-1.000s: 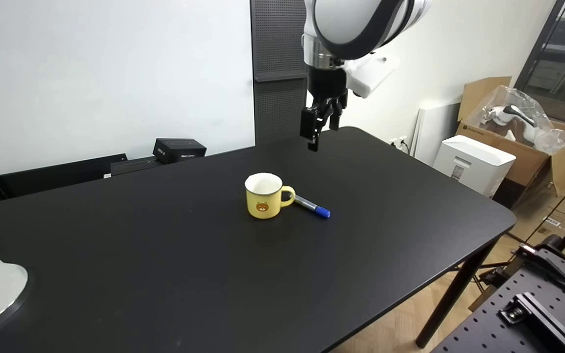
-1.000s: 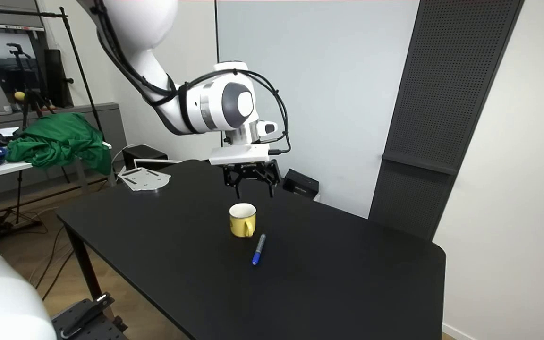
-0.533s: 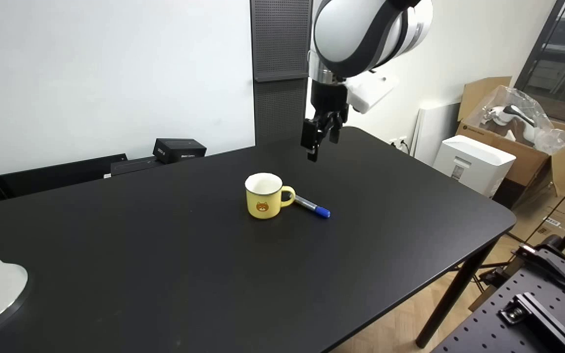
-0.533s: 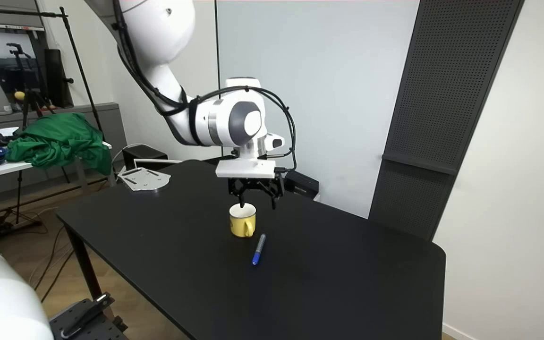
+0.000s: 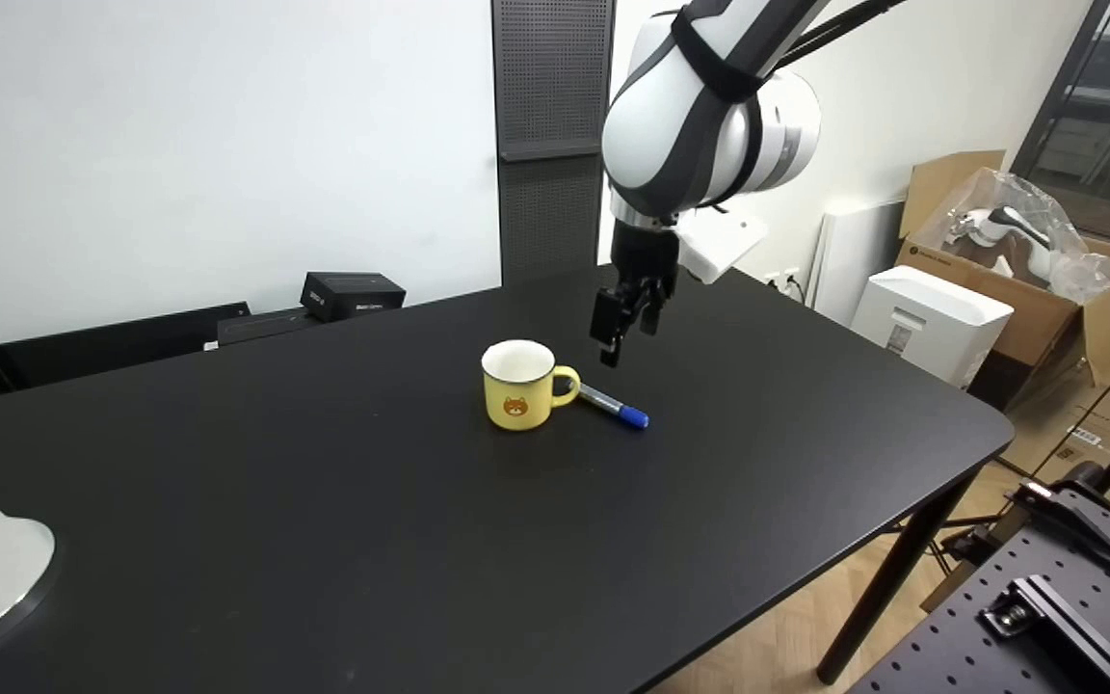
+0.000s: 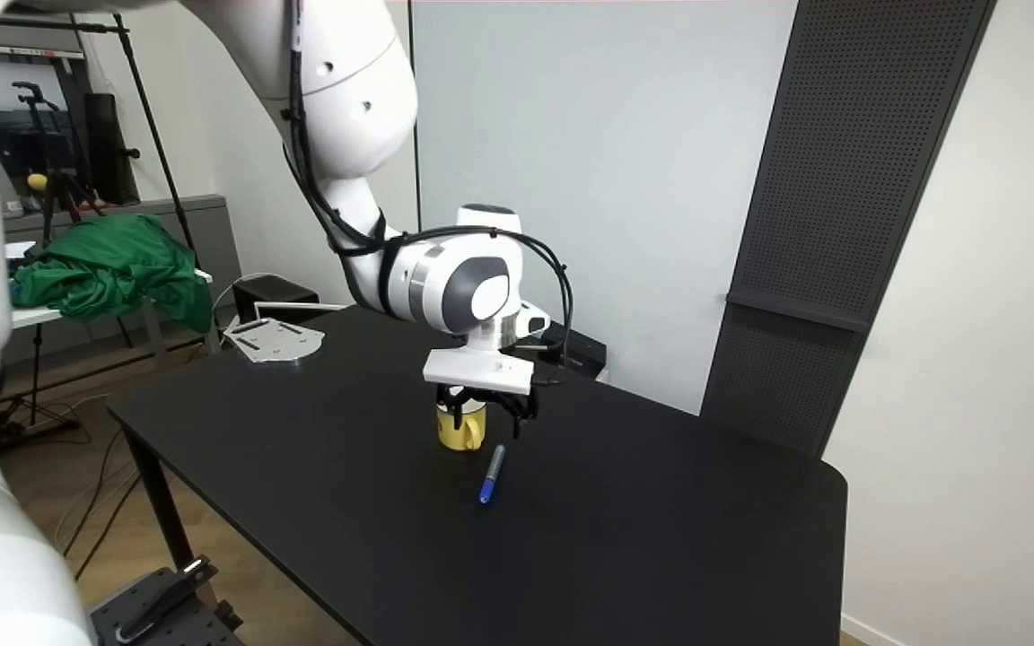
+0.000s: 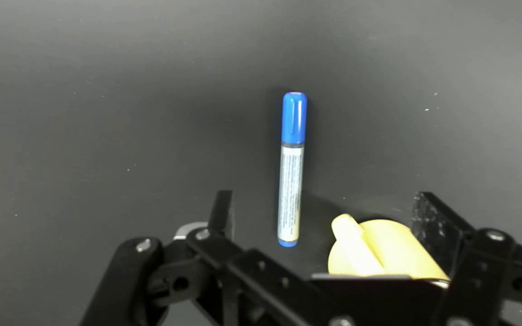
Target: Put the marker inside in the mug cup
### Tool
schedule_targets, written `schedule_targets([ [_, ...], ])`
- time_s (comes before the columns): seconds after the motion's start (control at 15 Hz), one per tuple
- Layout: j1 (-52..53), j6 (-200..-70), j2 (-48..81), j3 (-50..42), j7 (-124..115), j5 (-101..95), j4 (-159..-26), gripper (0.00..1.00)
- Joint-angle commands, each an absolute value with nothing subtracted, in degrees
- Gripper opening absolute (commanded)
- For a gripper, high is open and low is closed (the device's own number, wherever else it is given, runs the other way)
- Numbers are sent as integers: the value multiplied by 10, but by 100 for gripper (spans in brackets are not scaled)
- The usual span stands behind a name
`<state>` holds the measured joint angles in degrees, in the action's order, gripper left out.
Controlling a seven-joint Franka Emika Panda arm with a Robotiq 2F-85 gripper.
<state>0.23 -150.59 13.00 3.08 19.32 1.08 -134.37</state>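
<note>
The white arm (image 6: pixel 364 135) has grey trim (image 6: pixel 457 296), black cables (image 6: pixel 491 231) and black jaws with silver screws (image 7: pixel 143 245).

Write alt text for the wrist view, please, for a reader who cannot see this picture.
A marker lies on a dark table, its blue cap toward the top edge of the picture. Open black jaws stand at the bottom, holding nothing. At lower right, a yellow mug is partly hidden behind them.
</note>
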Motion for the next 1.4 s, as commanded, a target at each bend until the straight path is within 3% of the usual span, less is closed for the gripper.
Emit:
schedule_targets([
  [0.0, -14, -1521, 166, 41, 215, 18, -1322, 100],
  [1.33, 41, -1533, 287, -1, 66, -89, -1237, 100],
])
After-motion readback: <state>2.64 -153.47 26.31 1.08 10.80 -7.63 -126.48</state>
